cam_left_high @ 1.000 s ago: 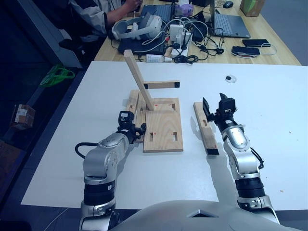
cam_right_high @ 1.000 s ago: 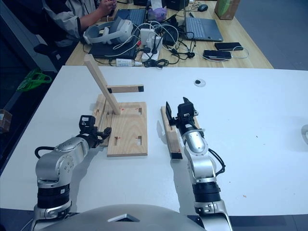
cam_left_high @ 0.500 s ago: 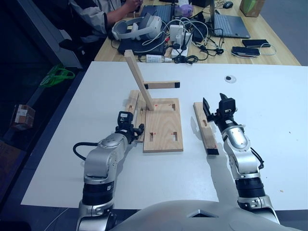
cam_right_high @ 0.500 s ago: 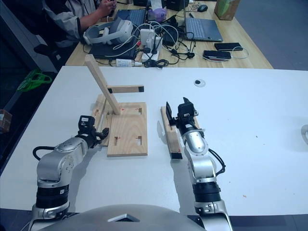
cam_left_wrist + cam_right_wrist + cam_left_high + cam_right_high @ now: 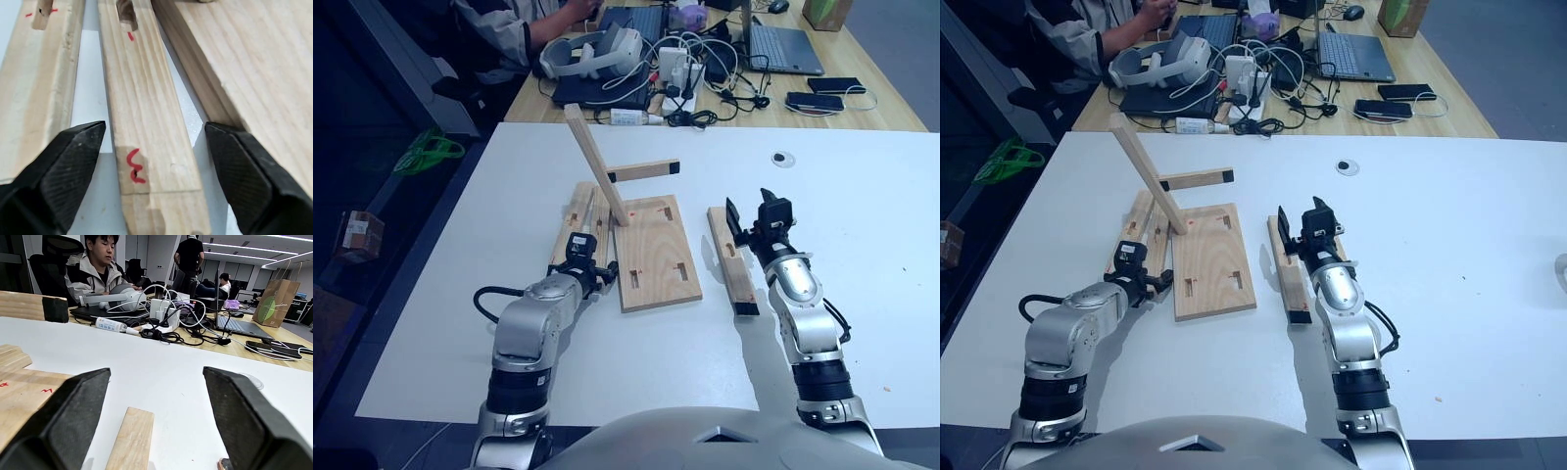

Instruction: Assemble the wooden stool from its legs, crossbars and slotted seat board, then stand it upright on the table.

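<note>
1. Pale wood is the slotted seat board (image 5: 658,257), lying flat on the white worktop (image 5: 862,196). One long wooden leg (image 5: 592,157) rises from its far left corner at a lean. A short wooden crossbar with a dark end (image 5: 644,171) sticks out sideways from that leg and appears to be joined to it.
2. I judge that to be all that is assembled so far: one leg and one crossbar. The board's other slots are bare.
3. Two loose legs lie side by side just left of the board. The wooden leg (image 5: 146,112) with the red 3 is the one nearer the board, and the outer wooden leg (image 5: 44,83) lies beyond it.
4. My left jaws stand open, low over the worktop, one on each side of the inner leg's near end. They are not gripping it.
5. A notched loose wooden leg (image 5: 732,266) lies flat to the right of the board and apart from it. My right jaws are open and empty by its far end.
6. Most of the task is left, as I read it. Three legs must go into the seat, any remaining crossbars must be fitted, and then the stool must be turned over and stood upright.
</note>
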Tool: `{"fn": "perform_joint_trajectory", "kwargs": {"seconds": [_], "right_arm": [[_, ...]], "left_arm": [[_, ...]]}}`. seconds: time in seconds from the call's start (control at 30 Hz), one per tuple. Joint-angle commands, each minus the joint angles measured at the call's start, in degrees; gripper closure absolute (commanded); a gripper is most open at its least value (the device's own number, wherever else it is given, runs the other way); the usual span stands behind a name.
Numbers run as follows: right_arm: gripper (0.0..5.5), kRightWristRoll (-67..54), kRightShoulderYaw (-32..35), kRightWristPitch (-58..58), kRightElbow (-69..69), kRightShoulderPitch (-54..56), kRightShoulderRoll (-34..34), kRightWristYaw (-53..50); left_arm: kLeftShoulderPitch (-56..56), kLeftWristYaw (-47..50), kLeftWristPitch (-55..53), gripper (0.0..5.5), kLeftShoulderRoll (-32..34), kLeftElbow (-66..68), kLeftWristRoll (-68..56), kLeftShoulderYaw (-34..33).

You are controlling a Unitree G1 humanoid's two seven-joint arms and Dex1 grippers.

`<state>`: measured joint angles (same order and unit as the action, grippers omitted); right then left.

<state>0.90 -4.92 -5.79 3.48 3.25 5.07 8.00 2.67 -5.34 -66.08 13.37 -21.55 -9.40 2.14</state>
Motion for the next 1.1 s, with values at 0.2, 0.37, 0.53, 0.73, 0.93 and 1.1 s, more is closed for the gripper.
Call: {"fn": "perform_joint_trajectory", "kwargs": {"seconds": [0.2, 0.37, 0.53, 0.73, 0.93, 1.1], "right_arm": [[2.01, 0.37, 0.15, -0.39, -0.62, 1.06, -0.13, -0.35], [2.01, 0.57, 0.2, -0.39, -0.76, 1.29, -0.19, -0.46], [2.01, 0.83, 0.34, -0.01, -1.41, 1.79, -0.17, -0.64], [2.01, 0.88, 0.45, 0.13, -1.83, 2.2, -0.18, -0.85], [2.01, -0.62, 2.52, 0.3, -3.56, 4.03, 0.27, -1.18], [2.01, -8.98, 10.2, -2.35, -6.95, 10.68, 1.16, 1.14]], "left_arm": [[-0.64, 0.93, 2.15, 2.74, 0.43, 1.01, 1.94, -0.89], [-0.44, 1.02, 3.8, 3.39, 0.06, 1.16, 2.6, -1.11], [1.12, 2.21, 6.32, 3.4, -0.57, 1.46, 3.41, -2.18], [6.27, 6.74, 15.03, 3.42, -0.35, 0.96, 6.76, -6.16], [12.85, 13.08, 32.56, 3.42, 4.4, -0.5, 15.82, -8.91], [18.3, 12.89, 46.94, 3.42, 9.61, -3.42, 21.89, -8.65]]}}
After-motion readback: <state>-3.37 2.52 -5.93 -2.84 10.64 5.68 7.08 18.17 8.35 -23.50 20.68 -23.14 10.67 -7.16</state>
